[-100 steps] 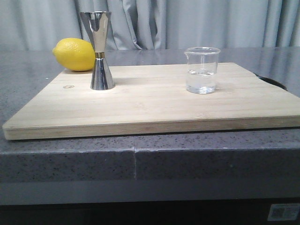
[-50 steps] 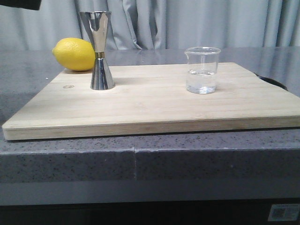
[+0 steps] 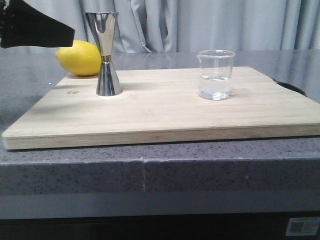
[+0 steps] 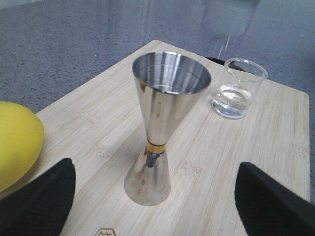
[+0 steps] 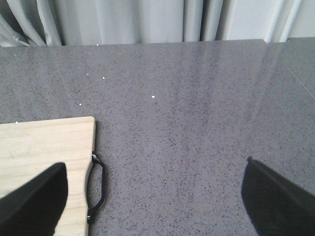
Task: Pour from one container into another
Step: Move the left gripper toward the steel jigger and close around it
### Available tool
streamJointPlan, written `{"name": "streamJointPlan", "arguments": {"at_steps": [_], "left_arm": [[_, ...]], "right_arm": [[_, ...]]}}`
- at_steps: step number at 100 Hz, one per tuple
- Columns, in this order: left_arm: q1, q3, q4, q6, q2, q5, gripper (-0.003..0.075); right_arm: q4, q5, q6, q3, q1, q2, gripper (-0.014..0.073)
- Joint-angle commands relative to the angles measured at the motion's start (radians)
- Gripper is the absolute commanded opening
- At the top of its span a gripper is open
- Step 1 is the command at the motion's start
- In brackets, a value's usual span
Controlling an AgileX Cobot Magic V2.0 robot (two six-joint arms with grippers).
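Front view now holds a dark part of the left arm at its upper left corner, larger than half a second ago, when only a sliver showed at the top edge, and absent a second ago; the jigger, beaker, lemon and cutting board sit where they sat before. That dark shape overlaps the top of the lemon in this view.

From the left wrist camera, the left pincer stands released, its two black fingers wide apart, with the steel jigger upright on the board between and just ahead of them, touched by neither. The beaker, holding a little clear liquid, stands farther ahead, beyond the jigger; the lemon lies just beside one finger.

The right pincer is also spread (nothing between its fingers), above bare counter, with the board's corner and black handle near one finger.

The counter is dark grey speckled stone; pale grey curtains hang behind it. A small round mark is stamped in the board, unreadable, and a label low on the counter front is too small to read.
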Motion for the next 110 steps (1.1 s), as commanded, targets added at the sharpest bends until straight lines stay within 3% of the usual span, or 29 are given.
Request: {"name": "streamJointPlan", "arguments": {"at_steps": [1,110], "left_arm": [[-0.008,-0.025,-0.093,0.041,-0.008,0.085,0.0597],[-0.157,-0.137,-0.145,0.104,0.148,0.074,0.0596]], "right_arm": [[-0.003,-0.095,-0.01,-0.036,0.003,0.015,0.0648],[0.001,-0.143,-0.01,-0.036,0.003,0.1,0.0648]]}}
